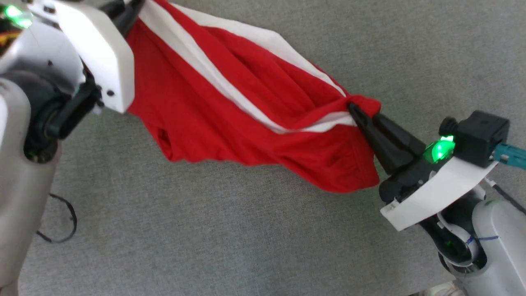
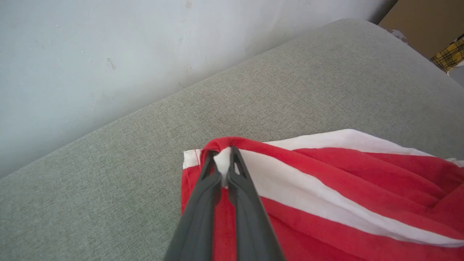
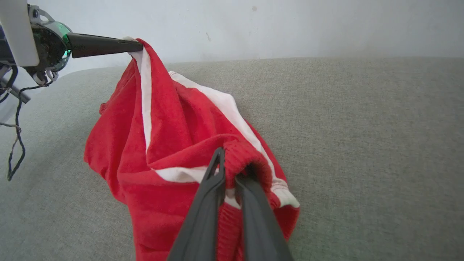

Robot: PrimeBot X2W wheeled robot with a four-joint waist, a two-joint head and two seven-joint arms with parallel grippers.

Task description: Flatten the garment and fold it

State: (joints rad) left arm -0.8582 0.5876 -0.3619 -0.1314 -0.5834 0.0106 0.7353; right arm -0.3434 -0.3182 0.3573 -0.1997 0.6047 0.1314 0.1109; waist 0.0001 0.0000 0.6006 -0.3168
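The garment [image 1: 213,107], bright red shorts with wide white stripes, hangs stretched between both grippers above the grey cushion. My left gripper [image 2: 223,156] is shut on a white-striped corner of the garment [image 2: 326,203] at the head view's upper left, where its fingers [image 1: 125,14] pinch the cloth. My right gripper [image 1: 354,110] is shut on the bunched elastic waistband at the right; in the right wrist view that gripper [image 3: 232,168] pinches the garment [image 3: 159,145]. The cloth sags in folds between them. No print shows.
The grey fabric cushion [image 1: 246,238] spreads under everything and meets a pale wall [image 3: 290,25] at its far edge. A thin black cable [image 1: 61,222] loops beside my left arm. A brown box [image 2: 420,25] and a yellow checked thing [image 2: 449,56] lie beyond the cushion's corner.
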